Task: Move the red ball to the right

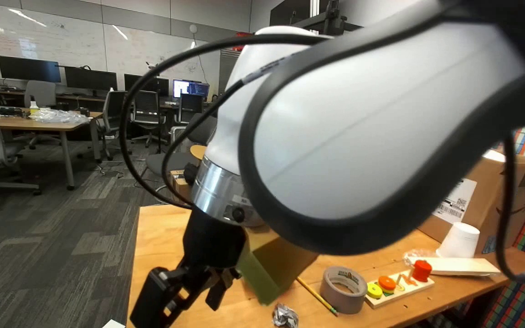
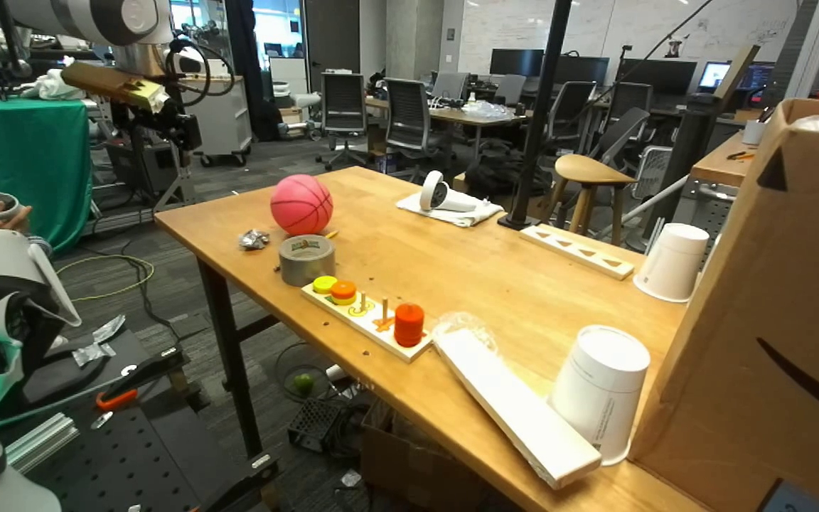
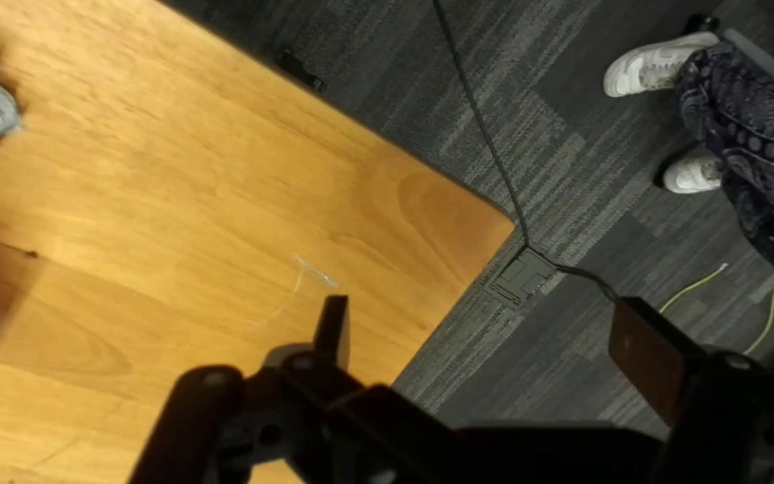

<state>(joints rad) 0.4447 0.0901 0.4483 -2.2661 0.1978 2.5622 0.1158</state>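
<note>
Robot arm across centre and upper right; gripper at lower left, jaws parted; on table, grey tape roll between pencil and toy board with yellow, orange and red pieces; crumpled foil nearby; white cup, upside down, in front of cardboard box; behind, office chairs, monitors, whiteboard

On the counter I count, by item: red ball, one; tape roll, one; foil wad, one; pencil, one; peg board, one; bare pegs, two; discs, grouped in three places (the red ones sit too tightly for me to number); white cups, two; white plank, one; cloth, one; cardboard box, one. Gripper, one; fingers, two. Floor: white shoes, two.
</note>
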